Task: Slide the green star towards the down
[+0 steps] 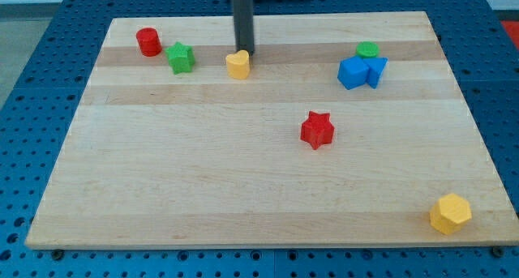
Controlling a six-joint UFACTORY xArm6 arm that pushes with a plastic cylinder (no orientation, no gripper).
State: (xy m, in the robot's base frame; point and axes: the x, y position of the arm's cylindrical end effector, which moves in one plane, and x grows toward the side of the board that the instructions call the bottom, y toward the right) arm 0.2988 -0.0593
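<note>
The green star (181, 58) lies near the board's top left, just right of and below a red cylinder (148, 41). My tip (243, 52) comes down from the view's top and stands right behind a yellow heart-shaped block (238, 65), touching or nearly touching its top edge. The tip is to the right of the green star, about one and a half block widths away from it.
A green cylinder (367, 49) sits at the top right, against a blue cube (353, 72) and a blue triangular block (376, 70). A red star (317, 130) lies right of centre. A yellow hexagon (450, 213) sits at the bottom right corner of the wooden board (162, 189).
</note>
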